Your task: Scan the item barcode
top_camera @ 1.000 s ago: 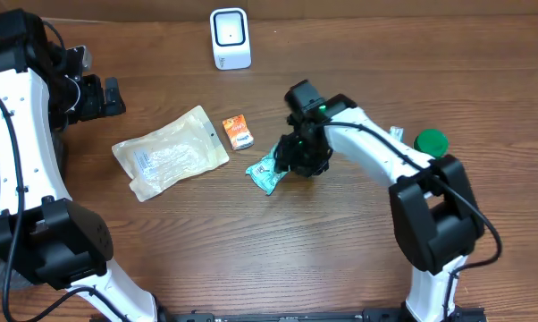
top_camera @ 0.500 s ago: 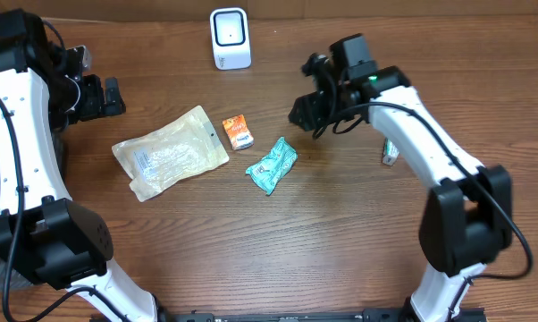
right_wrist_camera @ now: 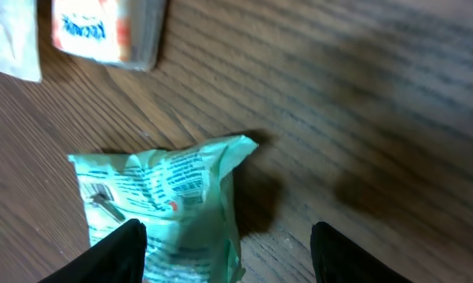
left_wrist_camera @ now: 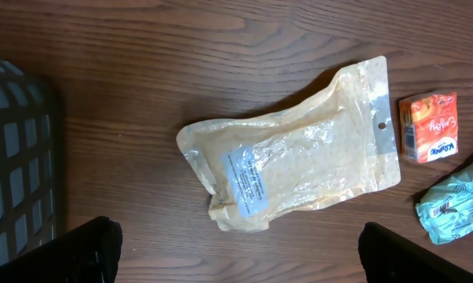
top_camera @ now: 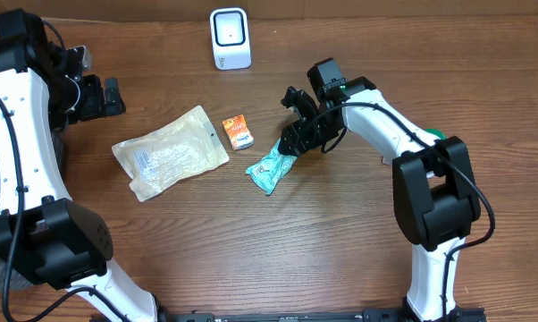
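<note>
A crumpled green packet (top_camera: 272, 167) lies on the wooden table, its printed side up. My right gripper (top_camera: 296, 132) hovers at the packet's upper right end. In the right wrist view the green packet (right_wrist_camera: 166, 204) reaches in between the open fingers, close to the left finger (right_wrist_camera: 122, 255), and the right gripper (right_wrist_camera: 232, 259) grips nothing. The white barcode scanner (top_camera: 230, 38) stands at the back edge. My left gripper (top_camera: 115, 96) is open at the far left, empty, with the left gripper (left_wrist_camera: 256, 259) above bare wood.
A clear pouch (top_camera: 171, 152) with a label and a small orange packet (top_camera: 238, 131) lie left of the green one. A dark mesh basket (left_wrist_camera: 16, 157) sits at the left. A green lid (top_camera: 436, 136) peeks out behind the right arm.
My right gripper opened wider and left the green packet on the table, swung up and right, and has now come back down to the packet's upper end. The left arm stayed still.
</note>
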### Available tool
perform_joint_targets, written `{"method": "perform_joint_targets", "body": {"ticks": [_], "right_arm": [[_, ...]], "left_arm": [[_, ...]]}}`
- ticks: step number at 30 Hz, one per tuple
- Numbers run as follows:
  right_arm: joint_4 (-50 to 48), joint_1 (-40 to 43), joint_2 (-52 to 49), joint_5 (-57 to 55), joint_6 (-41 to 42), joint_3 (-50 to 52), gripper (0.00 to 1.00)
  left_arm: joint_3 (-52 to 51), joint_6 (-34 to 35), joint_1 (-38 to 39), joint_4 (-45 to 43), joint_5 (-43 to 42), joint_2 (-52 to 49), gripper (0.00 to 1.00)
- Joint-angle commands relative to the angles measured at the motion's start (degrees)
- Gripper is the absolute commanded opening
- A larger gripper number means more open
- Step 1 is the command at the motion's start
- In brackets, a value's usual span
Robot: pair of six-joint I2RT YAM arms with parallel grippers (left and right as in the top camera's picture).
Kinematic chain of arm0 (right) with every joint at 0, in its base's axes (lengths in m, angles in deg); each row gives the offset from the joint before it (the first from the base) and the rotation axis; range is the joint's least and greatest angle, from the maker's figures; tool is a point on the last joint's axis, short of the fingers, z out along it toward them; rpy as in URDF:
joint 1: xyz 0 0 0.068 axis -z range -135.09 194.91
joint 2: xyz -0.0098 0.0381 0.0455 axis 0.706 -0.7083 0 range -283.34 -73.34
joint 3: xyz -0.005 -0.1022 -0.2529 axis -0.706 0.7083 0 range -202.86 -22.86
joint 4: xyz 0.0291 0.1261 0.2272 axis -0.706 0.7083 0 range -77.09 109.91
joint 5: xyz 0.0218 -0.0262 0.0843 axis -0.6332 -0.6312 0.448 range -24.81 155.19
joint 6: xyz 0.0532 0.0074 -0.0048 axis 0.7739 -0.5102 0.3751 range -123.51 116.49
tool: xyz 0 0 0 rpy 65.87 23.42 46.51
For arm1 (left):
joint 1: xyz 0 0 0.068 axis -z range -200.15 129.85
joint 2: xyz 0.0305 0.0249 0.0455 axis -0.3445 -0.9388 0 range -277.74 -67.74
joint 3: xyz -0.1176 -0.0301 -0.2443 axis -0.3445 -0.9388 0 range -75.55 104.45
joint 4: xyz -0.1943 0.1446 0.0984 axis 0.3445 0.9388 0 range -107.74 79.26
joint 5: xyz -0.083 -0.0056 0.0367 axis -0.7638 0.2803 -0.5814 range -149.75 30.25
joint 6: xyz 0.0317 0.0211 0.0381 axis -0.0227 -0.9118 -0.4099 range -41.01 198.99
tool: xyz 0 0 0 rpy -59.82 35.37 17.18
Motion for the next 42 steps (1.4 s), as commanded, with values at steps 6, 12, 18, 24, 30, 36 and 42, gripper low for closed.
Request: {"method": "perform_joint_targets", "body": {"ticks": [6,12,18,24,30,36,42], "right_arm": [[1.3,-0.5,-1.6,1.4,-0.7,-0.2,0.63],[1.0,-1.8,-1.6,1.4,-1.4,0.6,0.63],[1.0,-2.4,-1.6,1.2,-2.1,0.6,0.59],[0.3,-2.4,-1.6,0.9,-2.4,0.6,0.59],[-1.1,-2.4,-3.5,0.9,-2.3,0.6,0.56],[2.1,-2.2,-5.2,1.0,-1.9,0.6,0.17],[7.1,-0.9,-4.5,5.0,1.6,-2.5,0.04]], "left_arm": [[1.2,0.3,0.4,0.0,-0.7,0.7,1.0],[1.1,0.3,0.4,0.0,-0.7,0.7,0.99],[1.1,0.3,0.4,0.0,-0.7,0.7,1.0],[1.1,0.3,0.4,0.0,-0.7,0.7,1.0],[1.1,0.3,0.4,0.0,-0.7,0.7,0.99],[1.2,0.3,0.4,0.0,-0.7,0.7,1.0],[1.1,0.3,0.4,0.0,-0.7,0.7,1.0]]}}
